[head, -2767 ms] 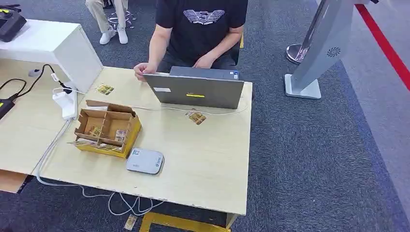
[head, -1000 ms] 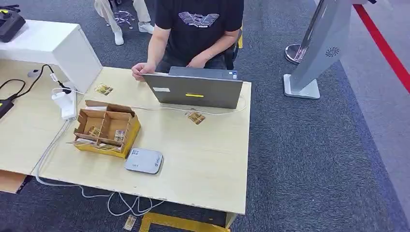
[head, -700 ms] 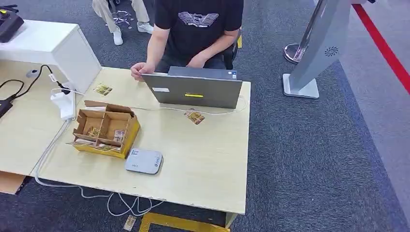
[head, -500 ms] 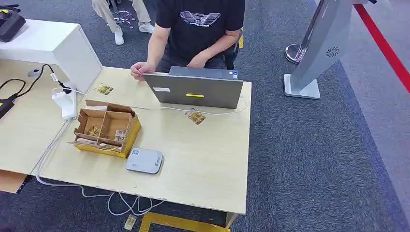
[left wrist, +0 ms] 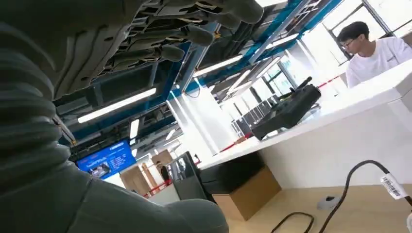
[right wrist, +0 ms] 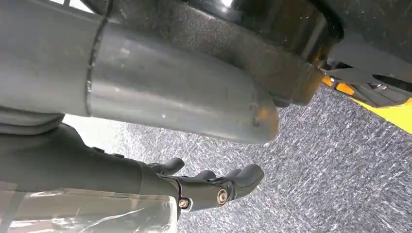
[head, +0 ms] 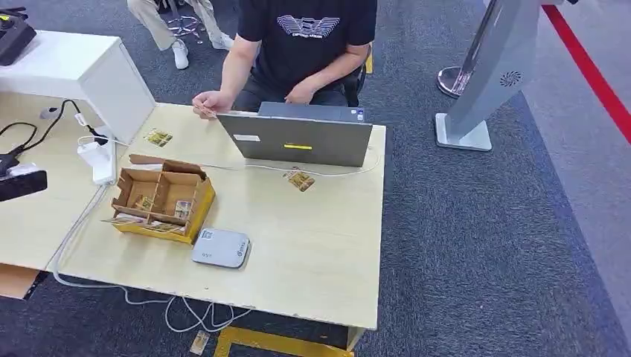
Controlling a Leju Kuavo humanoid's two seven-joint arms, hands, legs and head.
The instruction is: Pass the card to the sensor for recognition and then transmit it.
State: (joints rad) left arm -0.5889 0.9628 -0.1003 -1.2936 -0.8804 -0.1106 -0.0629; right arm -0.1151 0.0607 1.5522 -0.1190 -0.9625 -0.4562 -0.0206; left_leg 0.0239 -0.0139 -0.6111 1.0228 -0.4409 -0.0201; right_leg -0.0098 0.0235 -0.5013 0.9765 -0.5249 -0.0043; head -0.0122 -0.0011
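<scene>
Several gold-printed cards lie in an open cardboard box (head: 160,197) on the wooden table (head: 320,253). One loose card (head: 300,179) lies in front of the laptop, another (head: 158,137) near the table's far left corner. The flat grey sensor (head: 221,248) sits just in front of the box. My left hand (head: 21,184) reaches in at the left edge, well left of the box; in the left wrist view it (left wrist: 97,73) holds nothing, with fingers (left wrist: 214,14) and thumb apart. My right hand (right wrist: 204,187) hangs over the carpet, empty, its fingers loosely extended.
A person sits behind the grey laptop (head: 298,137), one hand (head: 210,103) at the table's far edge. A white adapter (head: 99,156) with cables lies left of the box. A white cabinet (head: 82,71) stands at far left, a grey stand (head: 484,74) on the carpet at right.
My left hand has come into the head view at the left edge. The person's hand has shifted slightly left. Box, sensor and cards have not moved.
</scene>
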